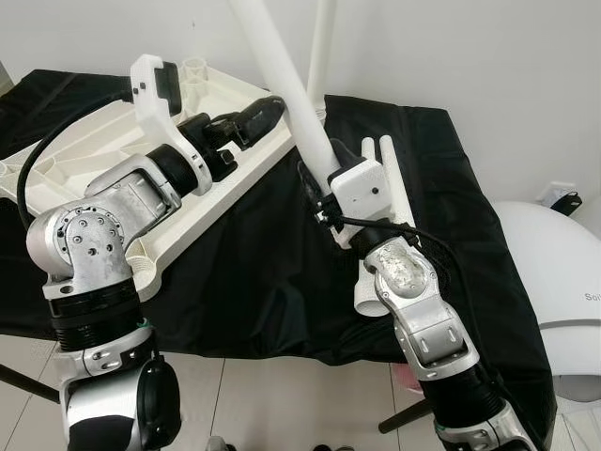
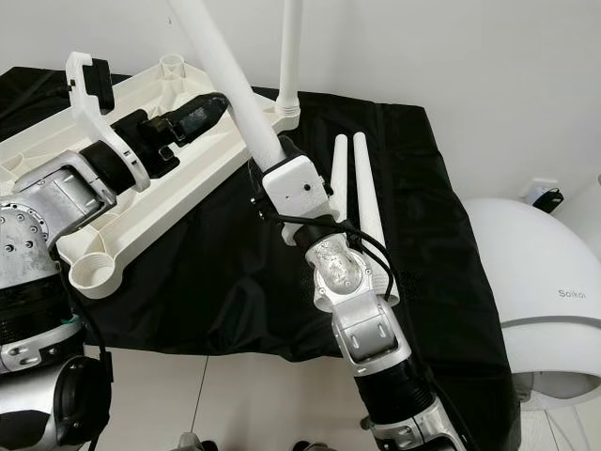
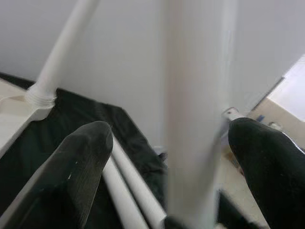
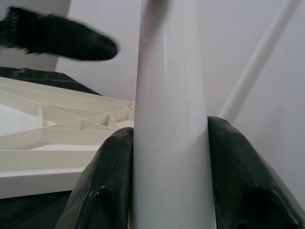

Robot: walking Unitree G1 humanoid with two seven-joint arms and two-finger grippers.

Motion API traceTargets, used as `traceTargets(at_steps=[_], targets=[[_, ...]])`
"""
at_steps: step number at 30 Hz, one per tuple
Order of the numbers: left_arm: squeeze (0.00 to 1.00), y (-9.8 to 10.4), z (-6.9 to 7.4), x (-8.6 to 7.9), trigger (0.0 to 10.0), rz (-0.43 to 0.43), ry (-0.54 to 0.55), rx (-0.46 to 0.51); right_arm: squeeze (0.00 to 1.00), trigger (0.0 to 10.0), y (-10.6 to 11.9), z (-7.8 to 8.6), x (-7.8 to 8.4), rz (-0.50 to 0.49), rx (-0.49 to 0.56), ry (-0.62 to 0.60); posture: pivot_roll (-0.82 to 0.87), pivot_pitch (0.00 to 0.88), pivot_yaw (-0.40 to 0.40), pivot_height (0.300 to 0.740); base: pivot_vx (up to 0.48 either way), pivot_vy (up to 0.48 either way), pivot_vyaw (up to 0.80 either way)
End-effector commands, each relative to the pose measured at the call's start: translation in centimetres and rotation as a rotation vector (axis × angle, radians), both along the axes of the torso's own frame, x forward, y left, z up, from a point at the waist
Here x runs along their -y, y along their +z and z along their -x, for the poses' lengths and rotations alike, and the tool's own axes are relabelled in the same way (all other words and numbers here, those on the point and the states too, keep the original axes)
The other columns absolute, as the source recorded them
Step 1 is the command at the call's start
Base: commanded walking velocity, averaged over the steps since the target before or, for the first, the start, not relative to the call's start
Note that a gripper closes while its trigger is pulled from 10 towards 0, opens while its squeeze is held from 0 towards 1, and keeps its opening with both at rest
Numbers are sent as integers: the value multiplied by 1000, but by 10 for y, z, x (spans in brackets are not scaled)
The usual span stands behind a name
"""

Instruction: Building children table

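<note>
Table leg (image 2: pixel 225 80) in right hand (image 4: pixel 169 181), long axis tilted up-left

We cannot follow the held leg (image 1: pixel 282 80) to its top end; it runs off the upper edge of the head views. The standing leg (image 2: pixel 290 52) in the corner socket is cut off the same way. The tabletop (image 1: pixel 113 155) lies upside down on the bench (image 1: pixel 451 197), and its far left part leaves the picture. In the left wrist view the held leg is a pale blur across the middle. The right claw (image 4: pixel 170 157) hides the leg's lower end. The white appliance (image 2: pixel 554 301) at right is only partly seen.
</note>
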State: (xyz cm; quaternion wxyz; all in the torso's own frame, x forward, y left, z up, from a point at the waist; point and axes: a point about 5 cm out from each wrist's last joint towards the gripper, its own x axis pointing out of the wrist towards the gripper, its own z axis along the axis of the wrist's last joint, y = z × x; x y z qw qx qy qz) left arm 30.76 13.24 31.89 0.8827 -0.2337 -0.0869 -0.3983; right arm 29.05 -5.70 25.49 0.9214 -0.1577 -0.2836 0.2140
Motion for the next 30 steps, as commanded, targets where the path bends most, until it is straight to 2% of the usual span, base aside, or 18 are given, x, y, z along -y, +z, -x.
traceTargets(at_steps=[1, 7, 12, 13, 14, 15, 17, 18, 23, 29, 30], targets=[[0, 9, 15, 10, 10000, 19, -135, 112, 0, 10000, 1, 5, -6, -22, -12, 52, 4, 117, -3, 740, 0, 0, 0], [0, 10, 22, 16, 10000, 21, -185, 144, 0, 10000, 0, 6, -7, -51, -34, 64, 7, 116, -3, 740, 0, 0, 0], [0, 9, 14, 20, 10000, -5, -134, 119, 0, 10000, 0, 9, -11, -55, -38, 95, 6, 115, -3, 740, 0, 0, 0], [0, 7, 8, 21, 7529, -22, -93, 97, 0, 10000, 0, 11, -13, -51, -41, 110, 5, 114, -2, 740, 0, 0, 0], [0, 7, 8, 21, 7529, -22, -93, 97, 0, 10000, 0, 11, -13, -51, -41, 110, 5, 114, -2, 740, 0, 0, 0], [0, 5, 4, 21, 3882, -33, -64, 75, 0, 10000, -1, 13, -15, -44, -43, 125, 6, 114, -2, 740, 0, 0, 0], [0, 5, 4, 21, 3882, -33, -64, 75, 0, 10000, -1, 13, -15, -44, -43, 125, 6, 114, -2, 740, 0, 0, 0], [0, 3, 0, 22, 0, -42, -46, 61, 0, 10000, -2, 14, -16, -37, -46, 135, 5, 112, -1, 740, 0, 0, 0], [0, -1, -2, 24, 0, -63, -39, 50, 0, 10000, -7, 14, -18, -25, -61, 137, 5, 109, -1, 740, 0, 0, 0], [0, 2, 4, 23, 0, -71, -48, 100, 0, 10000, -14, 3, -12, -22, -116, 50, 7, 101, -3, 740, 0, 0, 0], [0, 2, 8, 25, 0, -103, -46, 138, 1000, 10000, -16, 1, -11, -34, -145, 38, 8, 99, -4, 740, 0, 0, 0]])
